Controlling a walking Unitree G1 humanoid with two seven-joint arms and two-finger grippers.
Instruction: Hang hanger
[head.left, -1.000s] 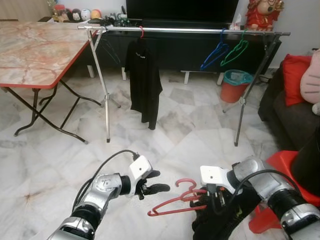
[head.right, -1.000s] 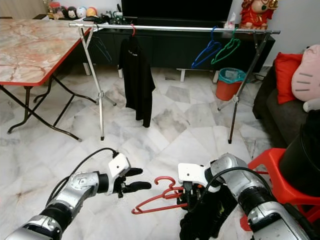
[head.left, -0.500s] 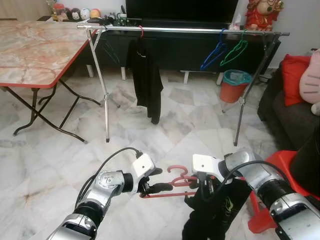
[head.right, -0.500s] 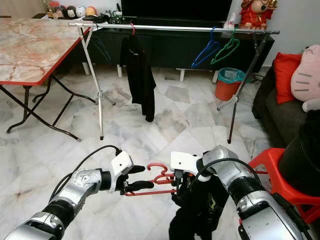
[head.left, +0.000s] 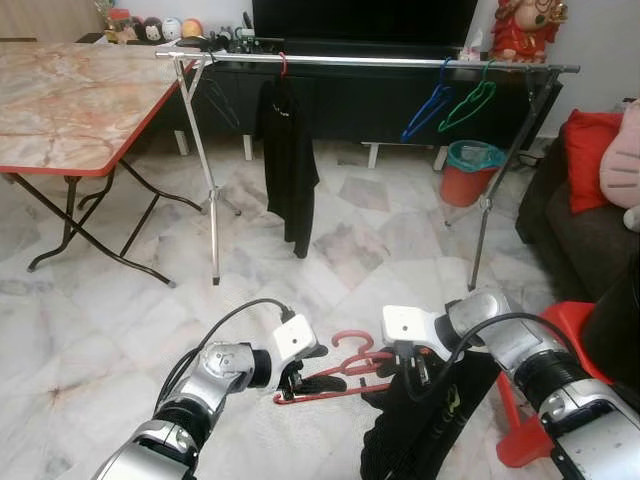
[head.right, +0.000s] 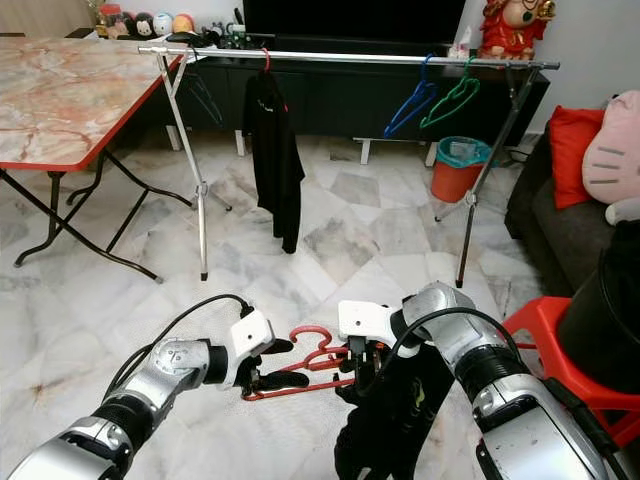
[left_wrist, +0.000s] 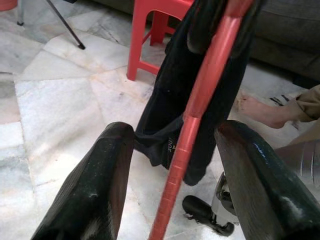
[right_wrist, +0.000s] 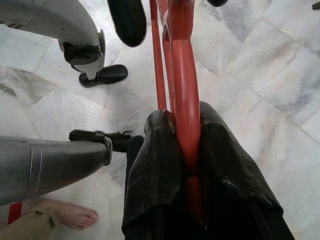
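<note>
A red hanger (head.left: 345, 367) with a black garment (head.left: 420, 430) draped on it hangs low over the floor. My right gripper (head.left: 412, 372) is shut on the hanger near its hook, and the right wrist view shows both fingers (right_wrist: 160, 150) pressed against the red bar (right_wrist: 185, 100). My left gripper (head.left: 307, 370) is open at the hanger's left end. In the left wrist view the bar (left_wrist: 200, 100) runs between the two spread fingers (left_wrist: 100, 190). The clothes rail (head.left: 380, 62) stands farther ahead.
On the rail hang a black shirt (head.left: 290, 150), a blue hanger (head.left: 425, 105) and a green hanger (head.left: 465, 100). A marble-top folding table (head.left: 70, 100) is at the left. A red stool (head.left: 560, 330), sofa and orange bin (head.left: 465, 170) are at the right. A person's bare foot (right_wrist: 75, 217) is close.
The right gripper has brought the hanger and garment leftward. The left gripper, apart from it a second ago, now has its open fingers on either side of the hanger's left end.
</note>
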